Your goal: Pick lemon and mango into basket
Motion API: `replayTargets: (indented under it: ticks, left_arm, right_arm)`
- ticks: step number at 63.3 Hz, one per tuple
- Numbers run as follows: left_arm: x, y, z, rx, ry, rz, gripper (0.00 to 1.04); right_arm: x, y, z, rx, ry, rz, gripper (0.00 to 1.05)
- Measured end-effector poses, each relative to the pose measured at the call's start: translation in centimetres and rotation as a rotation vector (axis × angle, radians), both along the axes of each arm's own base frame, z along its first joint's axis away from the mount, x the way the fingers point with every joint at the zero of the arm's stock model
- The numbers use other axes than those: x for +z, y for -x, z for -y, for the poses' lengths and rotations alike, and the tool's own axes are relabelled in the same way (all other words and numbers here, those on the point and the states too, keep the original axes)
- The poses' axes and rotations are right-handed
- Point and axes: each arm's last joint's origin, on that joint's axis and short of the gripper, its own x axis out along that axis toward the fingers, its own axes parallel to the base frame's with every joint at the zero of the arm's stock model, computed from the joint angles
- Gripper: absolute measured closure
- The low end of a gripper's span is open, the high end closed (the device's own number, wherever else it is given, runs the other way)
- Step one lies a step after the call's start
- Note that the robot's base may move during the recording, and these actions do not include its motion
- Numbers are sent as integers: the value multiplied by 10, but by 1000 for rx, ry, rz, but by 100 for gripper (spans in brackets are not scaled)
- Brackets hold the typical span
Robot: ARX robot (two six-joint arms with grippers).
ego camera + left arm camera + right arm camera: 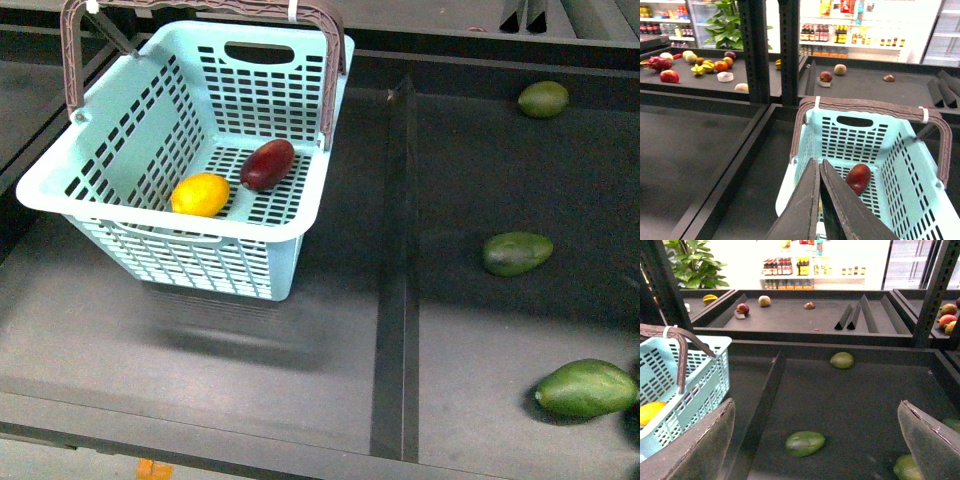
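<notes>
We see lemon (200, 194) & mango (267, 164) both lying in basket (60, 195) on worktop (300, 380). Left tool (819, 167) pinched empty, right tool (815, 440) wide. We judge picking done; next: retract.

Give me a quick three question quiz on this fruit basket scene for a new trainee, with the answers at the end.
1. True or false: the lemon and the mango both lie inside the basket.
2. How many green fruits lie on the shelf in the front view?
3. Which gripper is open? A) left gripper B) right gripper

Key: 1 true. 2 three: far, middle, near. 3 B; the left gripper's fingers are closed together.
</notes>
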Motion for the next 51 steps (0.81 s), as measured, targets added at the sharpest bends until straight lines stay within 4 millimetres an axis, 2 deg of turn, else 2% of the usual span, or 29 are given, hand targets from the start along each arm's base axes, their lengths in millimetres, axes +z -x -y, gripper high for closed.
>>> replayTargets:
  ticks: [4, 18, 51]
  left_arm:
    - [-6, 8, -6, 28, -1, -25, 101]
    - [-4, 26, -6, 21, -1, -14, 101]
    - [3, 49, -6, 21, -1, 10, 101]
  right_arm:
    - [0, 0, 0, 0, 0, 0, 9]
    - [0, 0, 0, 0, 0, 0, 9]
    - [0, 0, 0, 0, 0, 0, 9]
